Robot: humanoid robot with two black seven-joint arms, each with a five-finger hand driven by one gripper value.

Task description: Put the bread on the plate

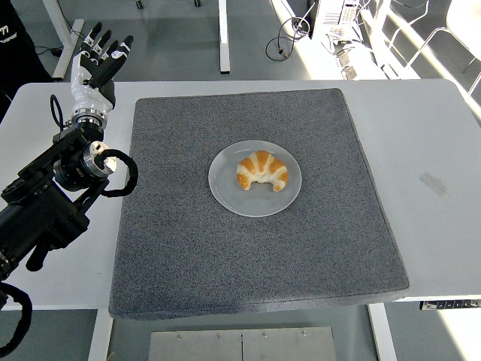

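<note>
A golden croissant (261, 171) lies on the round grey plate (228, 197) in the middle of the dark grey mat (255, 248). My left hand (95, 60) is raised over the table's far left corner, well away from the plate, with its fingers spread and nothing in them. Its black arm (45, 203) runs down along the left edge of the table. No right arm shows in the head view.
The white table (428, 143) extends beyond the mat on the right, with a small pale mark (434, 183) on it. Table legs, cables and chairs stand on the floor behind. A dark sleeve of a person (11, 37) shows at the top left.
</note>
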